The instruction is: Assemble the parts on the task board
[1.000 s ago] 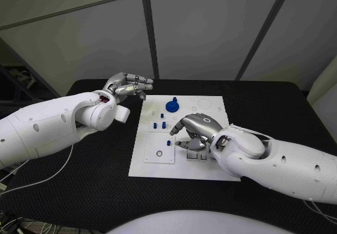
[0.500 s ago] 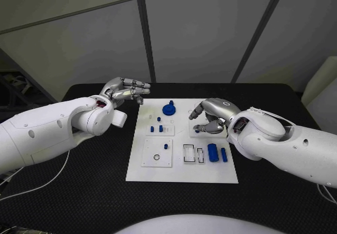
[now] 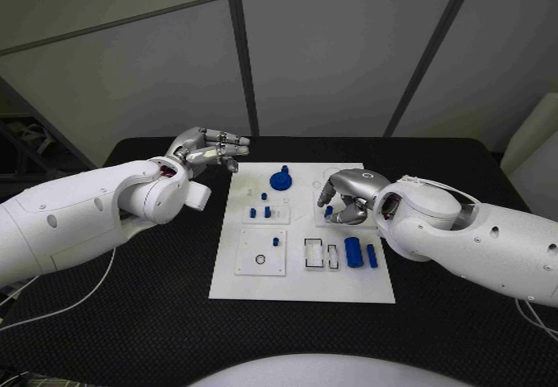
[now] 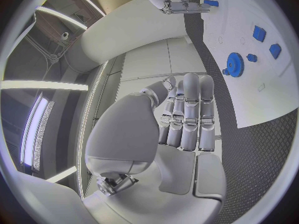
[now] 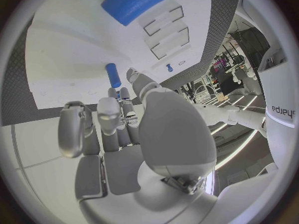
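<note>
The white task board (image 3: 300, 282) lies mid-table. My right hand (image 3: 347, 196) hovers over its right middle, empty, above a small blue peg (image 3: 329, 211) (image 5: 112, 74) that stands on the board. A blue gear (image 3: 281, 179) (image 4: 235, 63) sits at the far end, with small blue pegs (image 3: 260, 212) nearer. Another peg (image 3: 276, 240) stands on the left block. A thick blue cylinder (image 3: 352, 251) (image 5: 140, 0) and a thin blue bar (image 3: 371, 255) lie right of the empty slots (image 3: 314, 252). My left hand (image 3: 210, 149) (image 4: 181, 119) is curled, empty, beyond the board's far left corner.
A small black ring (image 3: 260, 259) lies on the left block near the board's front. The black table (image 3: 151, 274) has bare room on both sides of the board. My left forearm (image 3: 93, 210) lies along the table's left side.
My right hand has left the slots, swung to the board's right middle, then dipped; the blue peg now shows below its fingertips. The cylinder and bar are uncovered. The left hand stays put.
</note>
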